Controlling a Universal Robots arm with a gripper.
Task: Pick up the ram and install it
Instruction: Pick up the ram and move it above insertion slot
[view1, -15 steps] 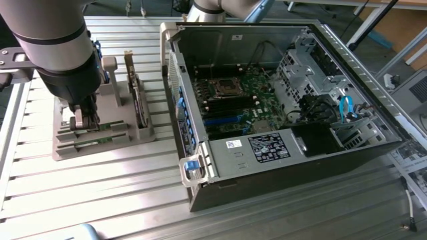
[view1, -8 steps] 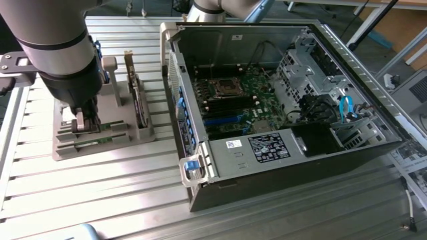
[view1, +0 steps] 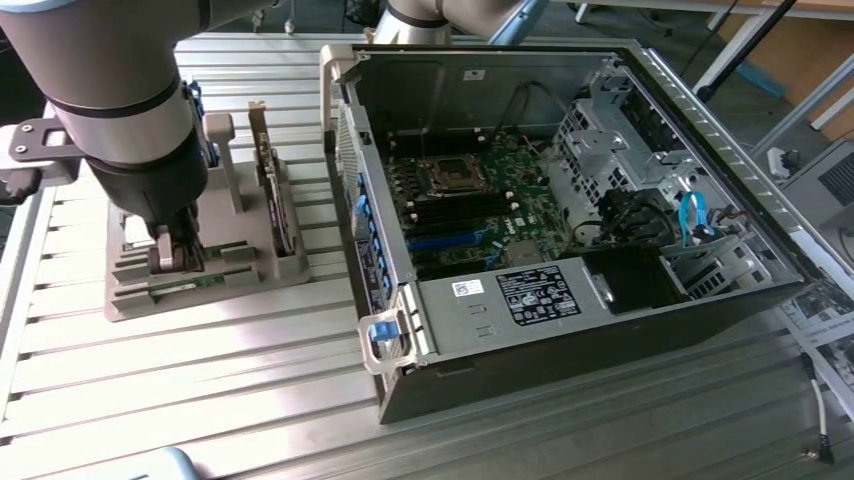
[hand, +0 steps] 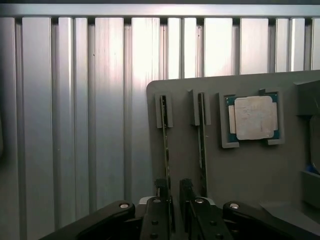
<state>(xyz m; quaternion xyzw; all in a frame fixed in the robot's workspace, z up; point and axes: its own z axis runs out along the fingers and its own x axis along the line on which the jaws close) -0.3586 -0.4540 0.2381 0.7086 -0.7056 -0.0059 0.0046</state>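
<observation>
**Student:** Ribbed aluminium table (view1: 200, 400) forms the ground. What stands on it?

**Instructor:** A grey holder (hand: 240, 170), with the open computer case (view1: 454, 80) just beside it. The ram (hand: 164, 135) stands on edge in one of the holder's slots. A second stick (hand: 202, 140) stands in the neighbouring slot, and a processor chip (hand: 254, 117) lies flat in the holder's pocket beyond that.

**Student:** Which step is in hand?

**Instructor:** The pick-up, with the grasp not yet made. The gripper (hand: 173, 189) is poised over the holder, its fingers (hand: 160, 189) straddling the ram's upper edge.

**Student:** And the jaws?

**Instructor:** They stand only a little apart and hold nothing. A gap shows on one side of the board. Whether the other finger touches the board cannot be told.

**Student:** What does closing call for?

**Instructor:** By judgement, the fingers should sit square to the board's two faces and be centred on it. The lift should run straight along the holder's slot, because a tilted pull could bind so thin a board. The second stick, near in the next slot, leaves the outer finger little room.
</observation>
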